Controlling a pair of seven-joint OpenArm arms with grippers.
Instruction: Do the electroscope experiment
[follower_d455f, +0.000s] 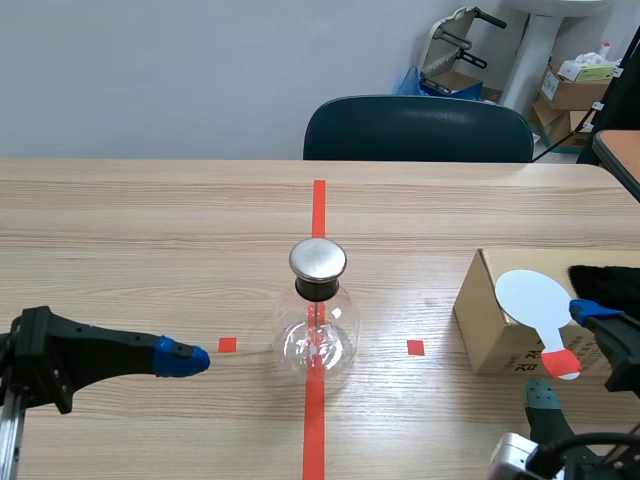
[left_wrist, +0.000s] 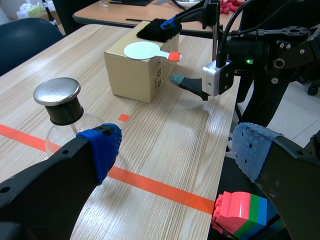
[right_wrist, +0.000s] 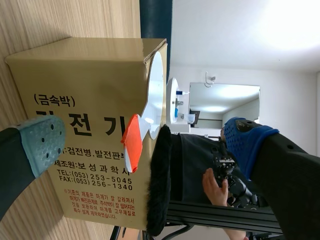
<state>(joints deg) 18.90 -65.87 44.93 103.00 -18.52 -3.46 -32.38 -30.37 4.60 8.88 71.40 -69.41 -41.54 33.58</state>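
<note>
Item 1. Electroscope (follower_d455f: 318, 320): a clear glass flask with a black collar and a round metal cap. It stood upright on the red tape line at the middle of the tabletop (follower_d455f: 150, 230).

Item 2. Cardboard box (follower_d455f: 487, 325): it sat on the tabletop to the right of the flask, well apart from it.

Item 3. White paddle (follower_d455f: 532, 298): a round disc with a red handle. It lay on the box top with the handle jutting past the near edge.

Item 4. Black fur cloth (follower_d455f: 605, 278): it lay on the box top beside the paddle.

Item 5. My left tool (left_wrist: 175, 149): I logged it raised beside the flask, fingers partly open, holding nothing.

Item 6. My right tool (right_wrist: 144, 141): I logged it at the box's near edge, fingers parted above and below the red handle without pressing it.

Item 7. Dark chair (follower_d455f: 418, 128): it stood at the far side of the tabletop.
</note>
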